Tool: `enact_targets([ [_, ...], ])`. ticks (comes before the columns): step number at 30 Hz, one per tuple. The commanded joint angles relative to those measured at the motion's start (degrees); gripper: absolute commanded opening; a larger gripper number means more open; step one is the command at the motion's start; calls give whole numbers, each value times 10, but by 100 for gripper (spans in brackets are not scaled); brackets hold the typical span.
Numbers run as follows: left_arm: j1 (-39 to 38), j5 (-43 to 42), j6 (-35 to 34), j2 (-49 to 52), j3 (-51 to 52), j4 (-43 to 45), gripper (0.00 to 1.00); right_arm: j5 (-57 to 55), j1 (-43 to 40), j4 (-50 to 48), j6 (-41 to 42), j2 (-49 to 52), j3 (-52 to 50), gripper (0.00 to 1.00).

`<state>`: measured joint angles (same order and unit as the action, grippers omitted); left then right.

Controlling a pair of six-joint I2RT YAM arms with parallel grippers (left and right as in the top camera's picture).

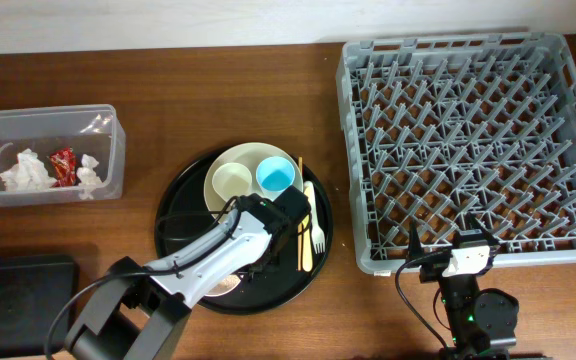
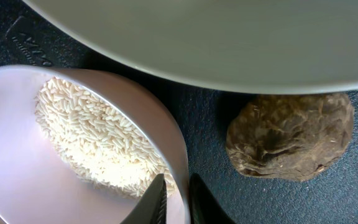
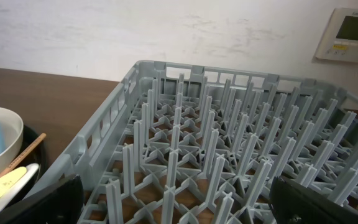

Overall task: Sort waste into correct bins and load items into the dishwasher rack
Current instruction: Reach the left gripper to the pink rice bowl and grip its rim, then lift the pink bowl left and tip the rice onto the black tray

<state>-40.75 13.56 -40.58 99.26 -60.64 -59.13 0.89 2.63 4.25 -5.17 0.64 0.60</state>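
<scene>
My left gripper (image 2: pixel 178 202) is shut on the rim of the pink bowl (image 2: pixel 17 168), which holds white rice grains (image 2: pixel 92 143). A brown food lump (image 2: pixel 291 137) lies on the black tray just right of the bowl, below the cream plate (image 2: pixel 229 37). From overhead, the left gripper (image 1: pixel 251 268) is over the tray's front, where a sliver of the bowl (image 1: pixel 226 287) shows. The plate (image 1: pixel 243 160) carries a cream cup (image 1: pixel 233 181) and a blue cup (image 1: pixel 276 176). A fork (image 1: pixel 313 228) and chopsticks (image 1: pixel 301 225) lie beside it. My right gripper (image 1: pixel 448 255) is open and empty at the grey rack's (image 1: pixel 468 50) front edge.
The clear tub (image 1: pixel 108 150) at the left holds tissues (image 1: pixel 26 172) and a red wrapper (image 1: pixel 62 165). The black bin (image 1: pixel 18 290) sits at the front left. The round black tray (image 1: pixel 173 215) lies mid-table. The right wrist view looks across the rack's pegs (image 3: pixel 216 143).
</scene>
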Motion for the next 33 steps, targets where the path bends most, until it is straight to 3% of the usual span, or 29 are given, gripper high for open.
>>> enact_targets([
  [1,-1,8,-3,4,-10,-3,10,-1,3,3,-4,-3,-3,98],
  [2,-1,8,-3,4,-10,-3,10,-1,3,3,-4,-3,-3,98],
  [4,-1,8,-3,4,-10,-3,1,-1,3,3,-4,-3,-3,98],
  [10,-1,19,-3,4,-10,-5,1,-1,3,3,-4,-3,-3,98],
  [12,-1,52,26,4,-16,-27,1,-1,3,3,-4,-3,-3,98],
  [16,4,54,31,3,-93,-92,1,-1,3,3,-4,-3,-3,98],
  [18,24,53,67,3,-130,-115,1,-1,3,3,-4,-3,-3,98],
  [23,145,53,107,-14,-200,-152,1,-1,3,3,-4,-3,-3,98],
  [27,249,51,134,-108,-200,-122,0,-1,3,3,-4,-3,-3,98],
  [29,335,46,151,-172,-200,-125,0,-1,3,3,-4,-3,-3,98],
  [33,533,-60,220,-220,-200,-123,1,-1,3,3,-4,-3,-3,98],
])
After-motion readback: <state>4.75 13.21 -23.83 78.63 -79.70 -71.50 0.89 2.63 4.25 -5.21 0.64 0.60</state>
